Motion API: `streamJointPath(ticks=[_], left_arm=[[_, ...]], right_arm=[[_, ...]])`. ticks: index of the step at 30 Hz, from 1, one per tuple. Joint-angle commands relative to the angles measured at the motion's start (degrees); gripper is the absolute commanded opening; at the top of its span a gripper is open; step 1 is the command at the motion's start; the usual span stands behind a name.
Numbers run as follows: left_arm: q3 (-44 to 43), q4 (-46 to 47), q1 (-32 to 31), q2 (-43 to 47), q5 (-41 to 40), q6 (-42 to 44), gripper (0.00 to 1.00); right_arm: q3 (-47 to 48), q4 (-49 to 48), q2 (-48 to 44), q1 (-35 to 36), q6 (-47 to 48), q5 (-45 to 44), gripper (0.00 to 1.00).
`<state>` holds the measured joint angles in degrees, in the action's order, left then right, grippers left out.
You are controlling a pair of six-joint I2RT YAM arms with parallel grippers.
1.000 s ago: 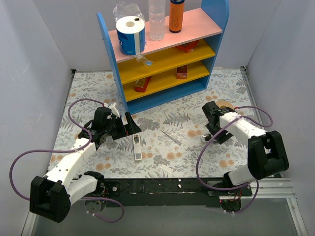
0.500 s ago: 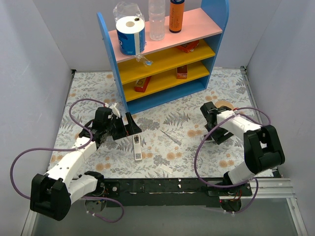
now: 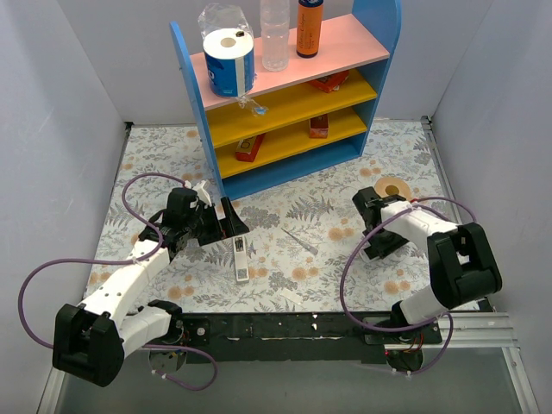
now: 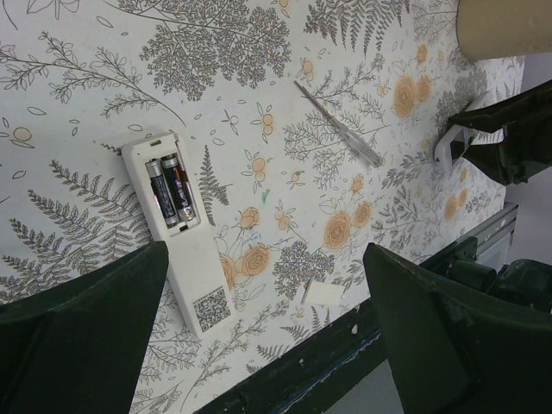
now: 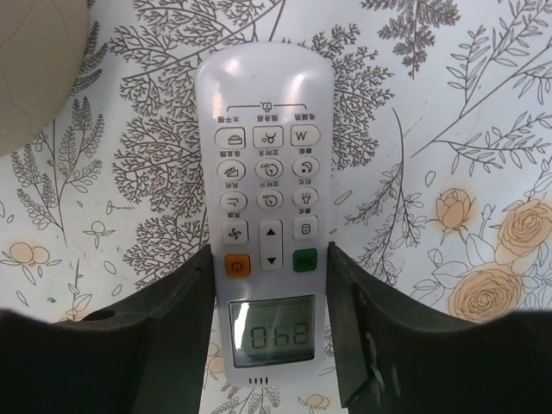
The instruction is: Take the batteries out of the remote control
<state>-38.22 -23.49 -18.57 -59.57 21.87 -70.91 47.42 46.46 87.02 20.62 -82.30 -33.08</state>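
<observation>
A white remote (image 4: 185,259) lies face down on the floral table, also in the top view (image 3: 242,260). Its compartment is open and holds two dark batteries (image 4: 171,190) side by side. My left gripper (image 4: 267,345) hangs open and empty above it, left of it in the top view (image 3: 226,220). My right gripper (image 5: 269,259) is shut on a second white remote (image 5: 267,172), which lies face up with its buttons and lit display showing. The jaws press both its sides near the display. In the top view the right gripper (image 3: 369,240) is low at the table's right.
A thin grey stick (image 3: 299,240) lies between the arms. A small white flat piece (image 3: 291,298) lies near the front edge. A beige disc (image 3: 397,187) sits behind the right gripper. A blue shelf unit (image 3: 285,95) with bottles and boxes stands at the back.
My right gripper has drawn a little nearer to the table's front, uncovering the beige disc behind it. The left arm and the open remote have not moved.
</observation>
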Motion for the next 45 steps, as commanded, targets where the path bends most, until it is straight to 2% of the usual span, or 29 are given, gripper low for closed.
streamJointPath(ticks=[1,3,7,8,9,12,13,14,16,17,18,19,21,25,28,33,37,45], left_arm=[[0.0,0.6,-0.5,1.5,-0.2,0.6,0.98],[-0.1,0.3,-1.1,2.0,-0.3,0.4,0.98],[0.2,1.1,-3.1,2.9,0.2,0.1,0.98],[0.2,1.1,-3.4,2.8,1.2,0.1,0.98],[-0.2,1.2,-3.8,2.7,1.8,0.1,0.98],[-1.5,0.9,-3.8,2.8,6.4,-1.1,0.97],[-1.6,1.2,-3.8,3.0,8.2,-1.9,0.96],[-1.6,2.9,-3.9,3.4,9.9,-3.0,0.96],[-1.6,5.4,-4.2,3.7,15.4,-6.7,0.94],[-1.7,8.2,-4.5,3.6,16.9,-8.1,0.94],[-1.8,9.4,-5.3,3.4,19.1,-10.1,0.93],[-2.3,10.6,-5.8,3.3,19.3,-11.1,0.93],[-2.7,13.6,-6.6,2.9,19.9,-12.3,0.93],[-5.7,15.7,-6.7,0.3,21.9,-13.8,0.93],[-7.9,18.4,-6.8,-1.9,23.9,-15.1,0.92],[-10.6,22.7,-8.1,-4.5,25.4,-18.5,0.9],[-11.7,27.4,-10.7,-6.8,25.4,-21.2,0.89],[-16.8,27.8,-17.1,-13.2,22.3,-22.1,0.89]], right_arm=[[-1.4,0.3,-4.0,-0.2,1.2,-1.6,0.28],[-1.4,0.0,-7.1,-0.2,5.7,-1.6,0.19],[-3.4,-5.4,-15.4,-0.2,20.3,2.8,0.17],[-4.2,-9.8,-17.6,-0.2,23.7,4.8,0.17],[-5.9,-12.5,-22.1,-0.2,31.0,7.2,0.14],[-9.6,-21.5,-32.0,-0.1,41.3,18.5,0.11],[-10.8,-24.7,-34.6,-0.2,43.9,28.0,0.11],[-12.3,-29.2,-37.2,-0.2,45.8,32.8,0.11],[-17.2,-42.5,-43.5,-0.2,45.0,47.4,0.12],[-18.6,-46.9,-45.1,-0.1,43.8,51.1,0.12],[-19.7,-55.9,-47.0,-0.1,42.3,54.2,0.11],[-21.4,-59.3,-47.5,-0.2,39.2,59.5,0.11],[-21.5,-64.6,-46.3,-0.1,37.1,64.9,0.1],[-20.8,-76.6,-41.7,-0.1,33.5,82.0,0.1],[-22.3,-84.0,-38.6,0.0,28.3,89.7,0.1],[-25.2,-97.2,-36.2,1.5,20.8,93.5,0.11],[-25.4,-97.3,-34.2,3.2,20.6,94.3,0.11],[-25.8,-100.3,-31.9,5.4,19.6,95.2,0.11]])
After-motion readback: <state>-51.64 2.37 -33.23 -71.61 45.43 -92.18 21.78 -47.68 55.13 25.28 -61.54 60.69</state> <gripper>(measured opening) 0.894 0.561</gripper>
